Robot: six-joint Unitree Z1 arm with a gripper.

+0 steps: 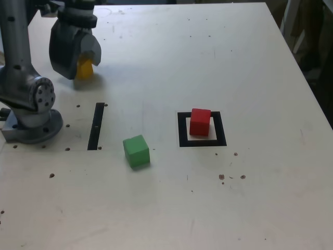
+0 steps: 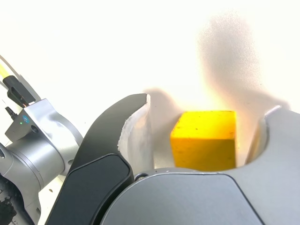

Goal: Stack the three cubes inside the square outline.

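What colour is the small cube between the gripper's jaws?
Yellow cube, clearest in the wrist view.

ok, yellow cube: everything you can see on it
The yellow cube is a small solid-yellow block, matte with faint specks, sitting flat on the white table at the exterior view's far left. It lies between the open gripper's fingers, with gaps visible on both sides. The gripper partly hides it from outside.
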